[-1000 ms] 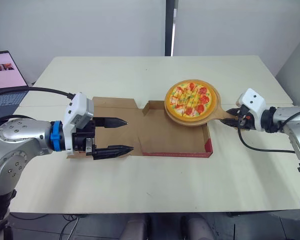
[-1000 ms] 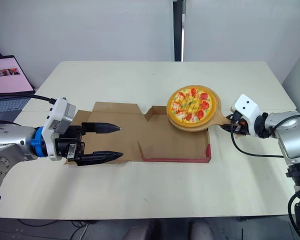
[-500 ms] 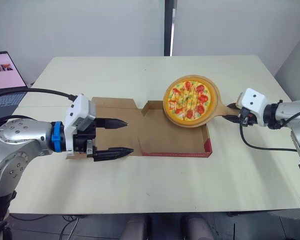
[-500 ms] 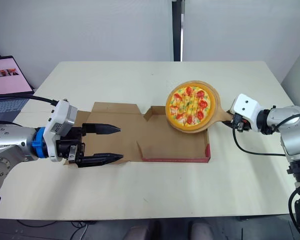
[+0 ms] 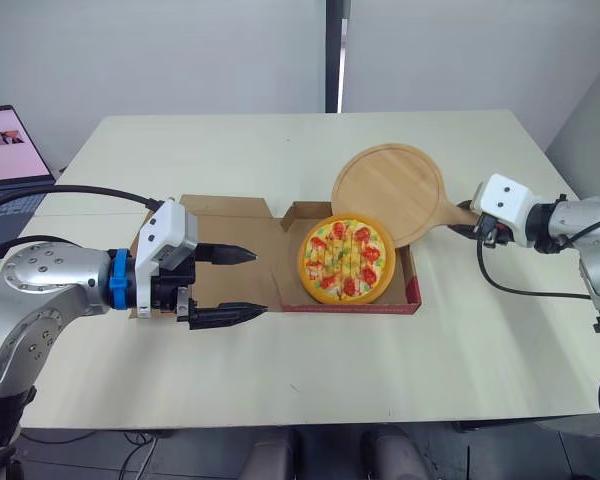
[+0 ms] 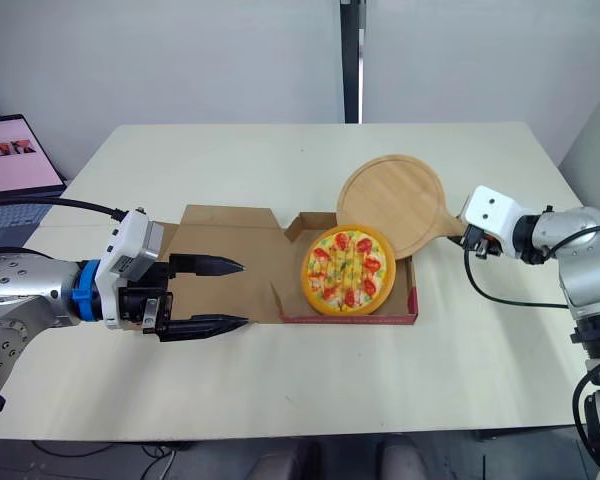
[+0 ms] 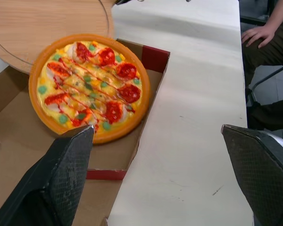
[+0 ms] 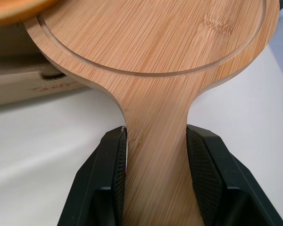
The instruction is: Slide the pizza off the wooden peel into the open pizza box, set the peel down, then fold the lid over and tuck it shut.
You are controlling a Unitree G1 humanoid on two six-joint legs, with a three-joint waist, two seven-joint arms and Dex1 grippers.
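The pizza [image 5: 346, 259] lies inside the tray of the pizza box [image 5: 350, 308], filling most of its right-hand part, with its orange crust close to the red front wall and the right wall. The box stands open on the pale surface [image 5: 280, 380], and its lid [image 5: 230, 225] lies flat to the left of the tray, brown inner side up. The wooden peel [image 5: 388, 190] is bare. Its round blade is tilted, with the face turned toward the robot, and it sits over the far right corner of the box, just behind the pizza. From the left wrist view the pizza's far rim overlaps the blade's edge, though it cannot be told whether the two touch. The peel's handle runs out to the right into the right gripper [image 8: 156, 137], whose jaws are pinching the handle from both sides just below the point where it widens into the blade. The left gripper [image 5: 258, 282] hovers over the flat lid near its front edge, with its jaws spread wide, holding nothing, and their tips pointing toward the tray and the pizza. A laptop [image 5: 2, 150] with a lit screen stands at the far left, beside the surface. In the left wrist view a person's hand [image 7: 261, 34] rests on a knee beyond the near edge of the surface.
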